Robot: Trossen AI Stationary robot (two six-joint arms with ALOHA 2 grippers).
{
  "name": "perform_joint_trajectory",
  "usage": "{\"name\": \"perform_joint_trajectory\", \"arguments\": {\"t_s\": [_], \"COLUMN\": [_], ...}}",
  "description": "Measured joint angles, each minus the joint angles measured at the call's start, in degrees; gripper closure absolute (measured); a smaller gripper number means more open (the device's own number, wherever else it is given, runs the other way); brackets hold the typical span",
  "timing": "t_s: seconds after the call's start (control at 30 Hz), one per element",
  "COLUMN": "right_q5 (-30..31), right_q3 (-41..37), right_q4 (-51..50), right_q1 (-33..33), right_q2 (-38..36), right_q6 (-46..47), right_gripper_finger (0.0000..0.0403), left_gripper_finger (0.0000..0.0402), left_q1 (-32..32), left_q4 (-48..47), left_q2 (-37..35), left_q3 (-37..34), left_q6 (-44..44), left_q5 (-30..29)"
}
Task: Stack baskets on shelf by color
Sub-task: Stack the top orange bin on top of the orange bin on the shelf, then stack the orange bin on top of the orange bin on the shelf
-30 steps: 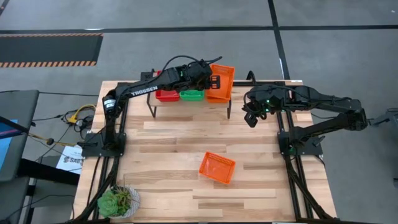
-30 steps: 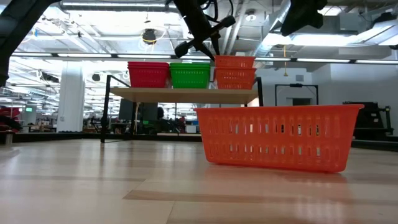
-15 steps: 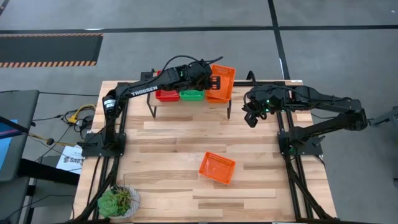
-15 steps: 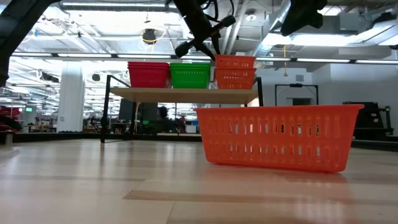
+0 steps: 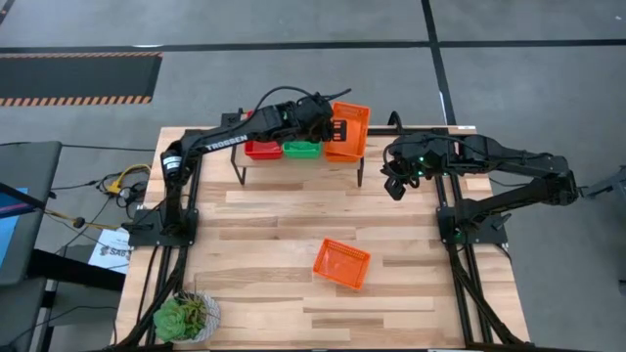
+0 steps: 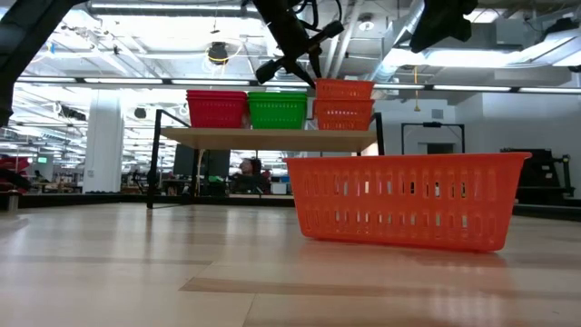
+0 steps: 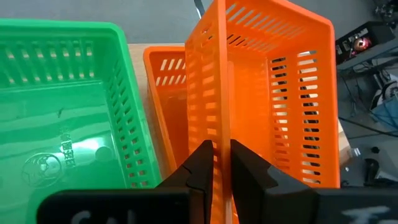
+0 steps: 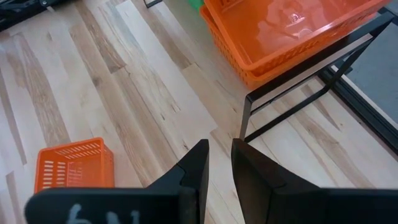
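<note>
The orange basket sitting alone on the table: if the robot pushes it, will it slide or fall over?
Probably slide. The lone orange basket sits flat on its broad base on the smooth wooden table, and it is low, so tipping looks unlikely. Its thin slotted walls suggest light plastic that may flex a little when squeezed.

I'm looking at an open-plan industrial lab: exposed ceiling ducts (image 6: pixel 381 36), strip lights (image 6: pixel 136 11), white columns (image 6: pixel 104 136), grey floor with hazard-striped mat (image 5: pixel 78 76), wooden worktop (image 5: pixel 274 225) on a metal frame.
</note>
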Motion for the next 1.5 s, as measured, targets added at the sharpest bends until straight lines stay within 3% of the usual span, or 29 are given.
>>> {"name": "perform_joint_trajectory", "arguments": {"t_s": [0.37,0.67,0.8,0.97,1.07,1.23,1.5], "right_q5": [0.0,0.0,0.0,0.0,-0.1,-0.2,-0.2], "right_q3": [0.0,0.0,0.0,0.0,0.0,0.0,0.0], "right_q4": [0.0,0.0,0.0,0.0,-0.9,-4.2,-5.0], "right_q1": [0.0,0.0,0.0,0.0,0.0,0.0,0.0], "right_q2": [0.0,0.0,0.0,0.0,0.0,0.0,0.0], "right_q6": [-0.1,-0.9,-0.9,-0.9,-0.9,-0.8,-0.8], "right_gripper_finger": [0.031,0.031,0.031,0.031,0.031,0.031,0.031], "left_gripper_finger": [0.0354,0.0242,0.0199,0.0177,0.0176,0.0175,0.0175], "left_q1": [0.2,0.2,0.7,1.3,0.5,-5.5,-20.5], "left_q4": [-2.7,-5.2,-4.6,-5.2,-8.5,-17.3,-20.3], "left_q2": [-0.7,-0.7,-1.1,-3.6,-4.8,-7.2,-5.5], "left_q3": [0.1,0.1,0.3,4.2,8.0,13.0,12.1], "left_q6": [2.8,3.1,2.4,3.7,6.9,14.6,18.3], "left_q5": [0.5,-0.5,2.4,4.9,10.1,14.3,9.5]}}
